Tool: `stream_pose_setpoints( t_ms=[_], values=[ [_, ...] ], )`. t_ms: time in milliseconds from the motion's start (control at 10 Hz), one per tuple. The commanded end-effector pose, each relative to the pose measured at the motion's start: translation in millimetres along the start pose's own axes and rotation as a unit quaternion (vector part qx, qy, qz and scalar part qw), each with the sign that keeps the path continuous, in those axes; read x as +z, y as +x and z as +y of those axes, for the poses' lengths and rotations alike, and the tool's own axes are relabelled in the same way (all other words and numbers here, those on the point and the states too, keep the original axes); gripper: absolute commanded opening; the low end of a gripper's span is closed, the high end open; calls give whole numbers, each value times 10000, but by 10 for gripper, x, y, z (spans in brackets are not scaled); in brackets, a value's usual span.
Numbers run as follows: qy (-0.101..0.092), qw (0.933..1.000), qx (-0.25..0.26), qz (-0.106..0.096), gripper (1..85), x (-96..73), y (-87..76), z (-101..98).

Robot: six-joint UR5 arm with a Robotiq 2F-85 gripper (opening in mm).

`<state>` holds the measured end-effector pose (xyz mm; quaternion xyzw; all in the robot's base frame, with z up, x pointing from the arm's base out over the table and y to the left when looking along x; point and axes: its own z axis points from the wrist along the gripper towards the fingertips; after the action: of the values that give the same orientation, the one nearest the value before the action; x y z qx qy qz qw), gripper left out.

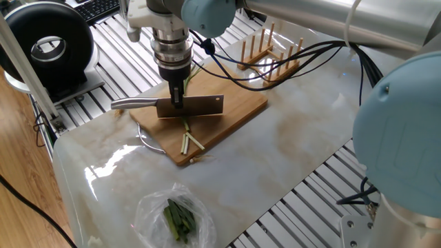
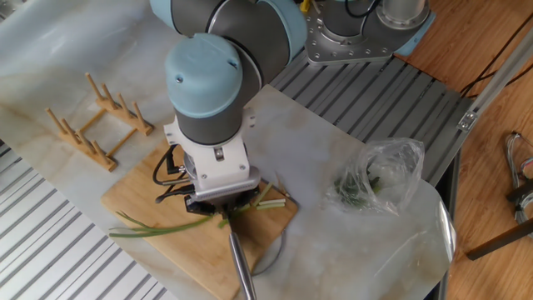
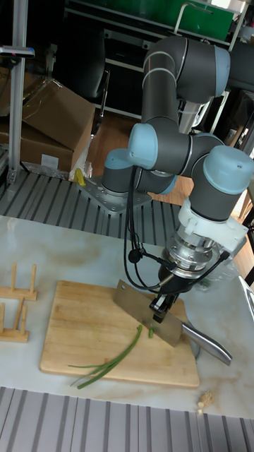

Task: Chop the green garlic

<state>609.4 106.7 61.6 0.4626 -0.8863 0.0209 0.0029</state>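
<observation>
— While clamped on the knife (image 1: pixel 196 105) by its spine, why held upright over the board (image 1: pixel 238 110)?

— Seemingly to keep the edge facing straight down onto the garlic (image 1: pixel 186 129). Gripper (image 1: pixel 177 103) pressed against both faces of the blade, pinching it from above. Handle jutting left in one fixed view, gripped by nothing.

— And set crosswise to the stalk for what reason?

— Probably to take off short sticks rather than slit lengthwise. Blade at the stalk or just above it; cannot tell contact from these angles.

— Lying where, exactly?

— Flat on the board, running near to far under the blade. Pale cut sticks (image 1: pixel 190 143) on the near side, close to the board's near edge. Green tips (image 1: pixel 194 71) trailing off past the far edge, behind the gripper. Judging by that, partway done, with plenty of green length left uncut.

— Any containers about?

— One clear bag (image 1: pixel 153 207) on the table, near in that view and well apart from the board. Holds a dark green leaf bundle (image 1: pixel 179 220), not the stalk being cut. Mouth crumpled; hard to say whether open.

— Anything else able to hold things?

— A wooden rack (image 1: pixel 269 52) far right, just beyond the board. Nothing in its slots.
</observation>
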Motion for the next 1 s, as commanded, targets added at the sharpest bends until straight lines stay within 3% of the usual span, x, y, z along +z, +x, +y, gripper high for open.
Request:
stream_pose_setpoints(
  t_ms=[0, 200, 400, 700, 900],
  values=[
    [15, 10000, 72, 46, 13, 11, 17, 18],
    [-17, 10000, 66, -25, 13, 82, 31, 26],
    [-53, 10000, -49, -9, 13, -5, 139, -1],
    [-61, 10000, -19, 34, 13, -46, 138, 14],
    [-175, 9997, 14, -157, 13, 72, 59, 38]
  ],
)
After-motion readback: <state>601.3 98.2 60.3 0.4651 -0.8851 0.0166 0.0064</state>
